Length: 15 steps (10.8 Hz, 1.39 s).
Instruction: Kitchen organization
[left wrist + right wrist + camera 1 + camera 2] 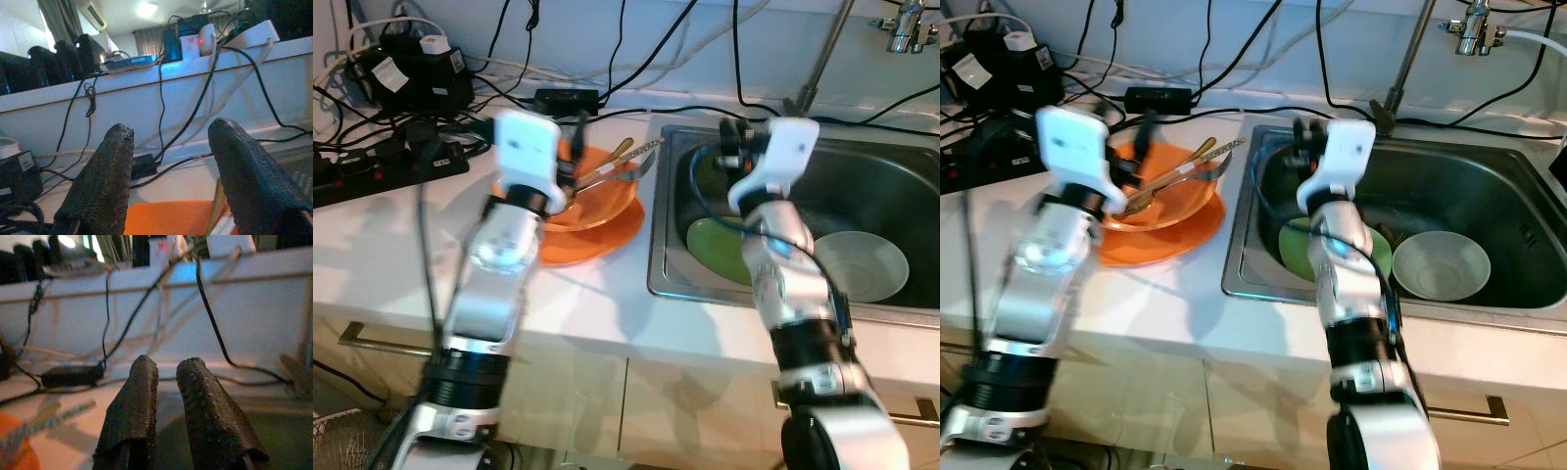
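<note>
Spanning the right half of the head view, a stainless steel sink (901, 176) is sunk into the white tabletop (391, 255). In its basin lie a round green plate (715, 247) and, beside it to the right, a pale white bowl (867, 264). At centre left an orange bowl (607, 201) sits on a flat orange plate (607, 240), with metal and wooden cutlery (625, 162) leaning over its rim. Black power strips and cables (401, 147) crowd the upper left. The left tool (168, 161) hovers over the orange bowl, fingers spread wide, empty. The right tool (166, 396) hangs above the sink's left edge, fingers nearly together, holding nothing.
</note>
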{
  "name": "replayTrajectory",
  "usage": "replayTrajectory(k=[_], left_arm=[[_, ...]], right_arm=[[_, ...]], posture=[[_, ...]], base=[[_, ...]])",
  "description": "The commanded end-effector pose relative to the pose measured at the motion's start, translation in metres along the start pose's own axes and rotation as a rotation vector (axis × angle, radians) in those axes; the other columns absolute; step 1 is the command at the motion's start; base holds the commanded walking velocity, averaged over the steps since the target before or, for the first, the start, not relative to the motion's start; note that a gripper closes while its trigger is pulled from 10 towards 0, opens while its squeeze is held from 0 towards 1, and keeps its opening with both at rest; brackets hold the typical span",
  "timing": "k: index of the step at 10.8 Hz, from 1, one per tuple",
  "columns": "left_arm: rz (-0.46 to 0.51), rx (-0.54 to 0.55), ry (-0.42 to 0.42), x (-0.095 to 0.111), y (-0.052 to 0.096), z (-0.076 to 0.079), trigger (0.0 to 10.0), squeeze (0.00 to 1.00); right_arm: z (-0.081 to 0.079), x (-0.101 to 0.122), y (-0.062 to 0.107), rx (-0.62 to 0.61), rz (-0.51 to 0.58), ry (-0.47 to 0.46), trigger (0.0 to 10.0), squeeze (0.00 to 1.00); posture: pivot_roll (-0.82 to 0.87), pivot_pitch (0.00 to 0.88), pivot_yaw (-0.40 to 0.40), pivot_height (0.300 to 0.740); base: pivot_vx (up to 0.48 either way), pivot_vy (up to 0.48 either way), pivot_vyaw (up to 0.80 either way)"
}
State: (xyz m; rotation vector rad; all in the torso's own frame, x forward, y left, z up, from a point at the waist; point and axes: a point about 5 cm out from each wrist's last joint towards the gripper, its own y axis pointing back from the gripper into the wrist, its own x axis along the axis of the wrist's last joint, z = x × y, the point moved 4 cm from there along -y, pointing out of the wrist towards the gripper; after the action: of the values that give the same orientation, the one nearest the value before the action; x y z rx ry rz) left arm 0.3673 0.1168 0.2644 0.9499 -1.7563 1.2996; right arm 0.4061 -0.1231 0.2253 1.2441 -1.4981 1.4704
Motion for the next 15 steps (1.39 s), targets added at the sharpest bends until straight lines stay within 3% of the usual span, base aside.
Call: replayTrajectory(k=[1,5,15], left_arm=[[-0.014,-0.006,-0.006,-0.009,0.005,0.007,10.0,0.0],[0.002,0.03,-0.014,-0.013,0.004,0.004,10.0,0.0],[0.039,0.055,-0.028,-0.004,0.001,0.002,10.0,0.0]], right_arm=[[-0.002,-0.001,0.003,-0.004,-0.008,-0.004,10.0,0.0],[-0.014,0.002,0.005,0.012,-0.001,-0.029,10.0,0.0],[-0.017,-0.003,0.006,0.023,-0.031,-0.006,10.0,0.0]], posture=[[0.17,0.008,0.016,0.74],[0.17,0.028,0.01,0.74],[0.17,0.043,0.007,0.74]], base=[[0.0,0.0,0.0],[0.0,-0.163,0.0],[0.0,-0.182,0.0]])
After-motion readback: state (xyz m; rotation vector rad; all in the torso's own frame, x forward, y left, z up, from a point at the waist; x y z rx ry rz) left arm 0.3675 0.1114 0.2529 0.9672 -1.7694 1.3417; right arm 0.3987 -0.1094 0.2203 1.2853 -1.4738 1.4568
